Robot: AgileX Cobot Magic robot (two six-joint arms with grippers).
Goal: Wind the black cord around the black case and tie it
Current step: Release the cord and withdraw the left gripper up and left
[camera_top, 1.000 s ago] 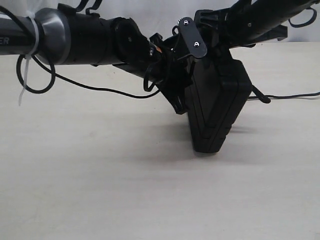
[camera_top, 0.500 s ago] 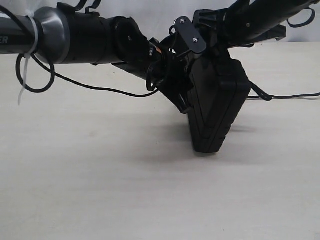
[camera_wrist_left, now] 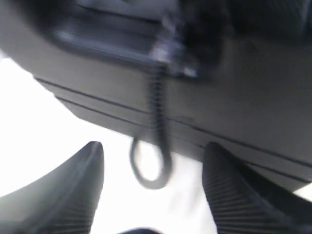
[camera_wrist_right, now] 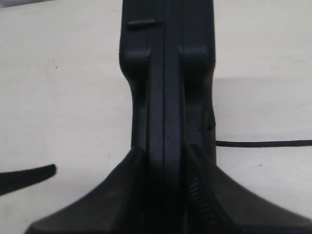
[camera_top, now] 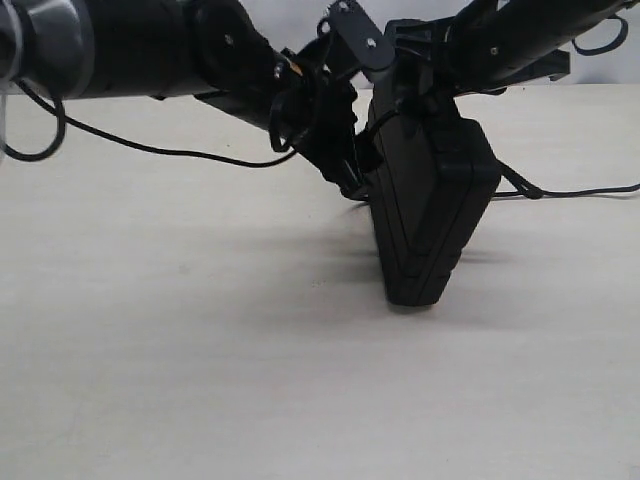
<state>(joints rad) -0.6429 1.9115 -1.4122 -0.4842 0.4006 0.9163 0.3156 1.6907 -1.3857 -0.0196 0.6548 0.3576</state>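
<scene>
- The exterior view gives you the layout. The black case [camera_top: 435,210] stands tilted on a narrow edge on the table [camera_top: 200,350], with both arms meeting at its upper part. Finger positions are lost there, black on black.
- The left wrist view shows what the exterior cannot. The left gripper [camera_wrist_left: 153,146] has its fingers spread wide and clamps nothing.
- A loop of the black cord [camera_wrist_left: 155,122] hangs down the case's side between those fingers and touches neither. This frame is blurred.
- In the right wrist view, the right gripper [camera_wrist_right: 165,153] is closed on the case's narrow edge, one finger on each face, straddling the seam.
- The same view shows you a run of cord [camera_wrist_right: 263,143] lying on the table beside the case. In the exterior view that cord [camera_top: 580,190] trails off to the right from behind the case.
- Pose: the left arm reaches in from the left, angled downward, with its gripper just beside the case's left face. The right arm comes in from the upper right, over the case's top.
</scene>
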